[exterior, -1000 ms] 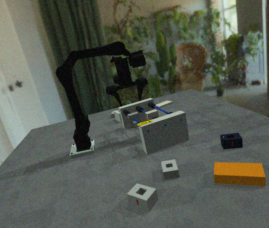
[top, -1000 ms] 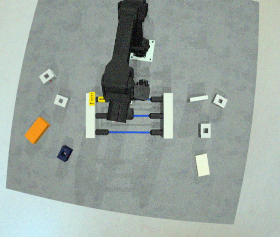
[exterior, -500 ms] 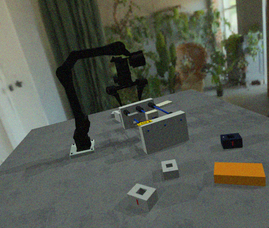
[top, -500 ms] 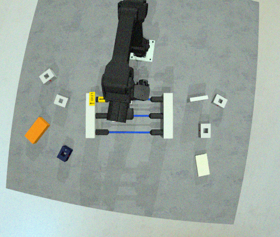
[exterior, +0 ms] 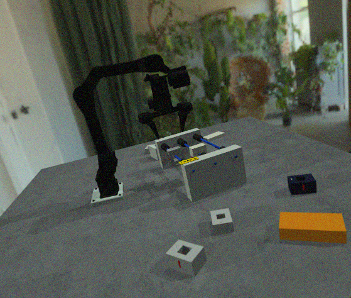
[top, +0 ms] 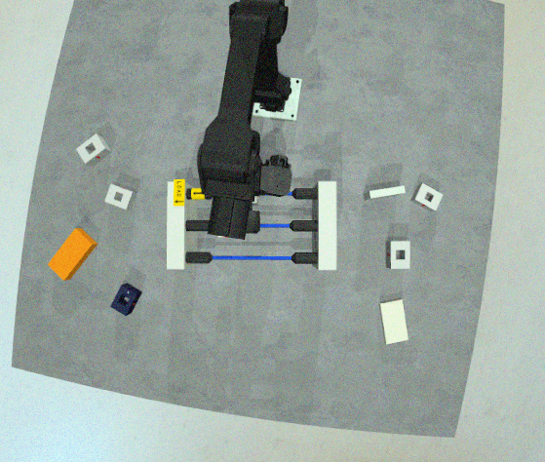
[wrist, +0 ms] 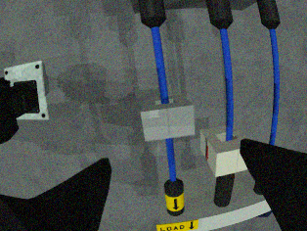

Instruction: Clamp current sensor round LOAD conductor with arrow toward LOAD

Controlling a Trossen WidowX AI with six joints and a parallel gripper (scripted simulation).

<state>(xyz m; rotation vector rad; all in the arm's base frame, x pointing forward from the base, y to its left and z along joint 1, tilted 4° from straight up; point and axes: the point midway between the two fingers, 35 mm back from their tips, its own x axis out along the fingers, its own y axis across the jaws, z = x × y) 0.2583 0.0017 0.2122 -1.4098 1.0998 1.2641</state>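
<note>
A pale grey-white split-core sensor [wrist: 167,123] [exterior: 174,153] sits round the blue LOAD conductor [wrist: 158,61]. Its two halves appear to meet at a seam; whether it is latched cannot be told. Its arrow's direction cannot be made out. The yellow LOAD label [top: 178,192] [exterior: 188,160] [wrist: 177,226] is on the end board; a yellow arrow sleeve [wrist: 174,202] is at the conductor's end. My gripper [wrist: 177,156] [exterior: 170,134] is open and empty, its fingers wide apart above the conductors. The arm hides the sensor almost wholly in the top view.
A similar white box [wrist: 228,162] [exterior: 198,149] with a red mark is round the middle conductor. Two upright white boards [top: 175,238] [top: 327,226] hold the conductors. An orange block [top: 72,254] [exterior: 309,221] and dark blue box [top: 119,304] [exterior: 302,187] stand left; a cream block [top: 394,322] lies right.
</note>
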